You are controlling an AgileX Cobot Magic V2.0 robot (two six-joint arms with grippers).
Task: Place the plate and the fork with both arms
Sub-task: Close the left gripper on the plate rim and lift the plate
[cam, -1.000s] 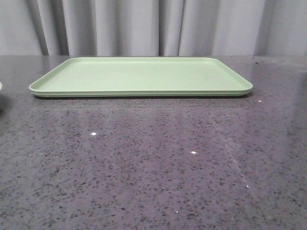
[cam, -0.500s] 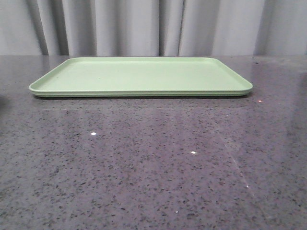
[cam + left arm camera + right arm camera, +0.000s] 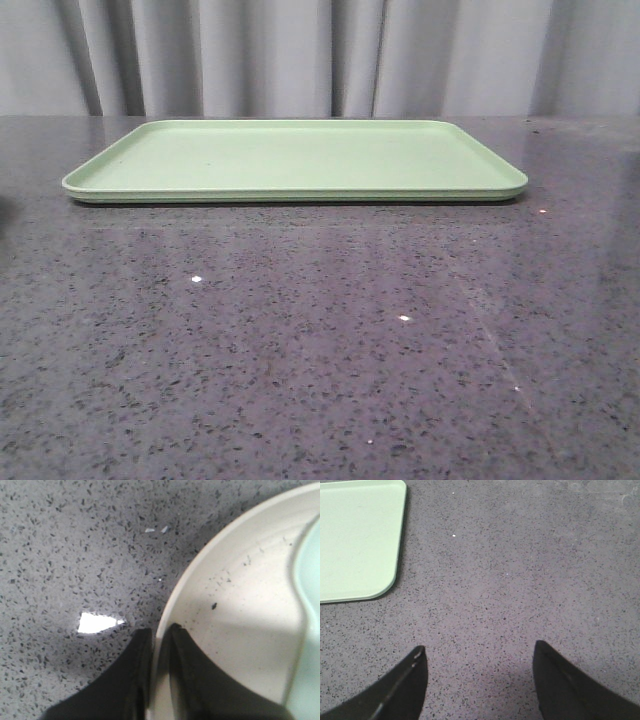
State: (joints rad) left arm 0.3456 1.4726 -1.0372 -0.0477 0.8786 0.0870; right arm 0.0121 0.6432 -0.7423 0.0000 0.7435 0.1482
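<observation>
The pale cream plate (image 3: 240, 610) shows only in the left wrist view, over the speckled grey counter. My left gripper (image 3: 159, 632) is shut on the plate's rim, one finger outside it and one inside. My right gripper (image 3: 479, 652) is open and empty above bare counter, near a corner of the light-green tray (image 3: 355, 540). The yellow fork is out of view. Neither gripper shows in the front view.
The flat rectangular light-green tray (image 3: 300, 190) lies at the back middle of the dark speckled counter (image 3: 320, 350), with grey curtains behind it. A pale greenish surface (image 3: 310, 630) shows at the edge of the left wrist view beside the plate.
A small pale sliver at the far left edge of the front view has gone out of sight. The tray has not moved.
</observation>
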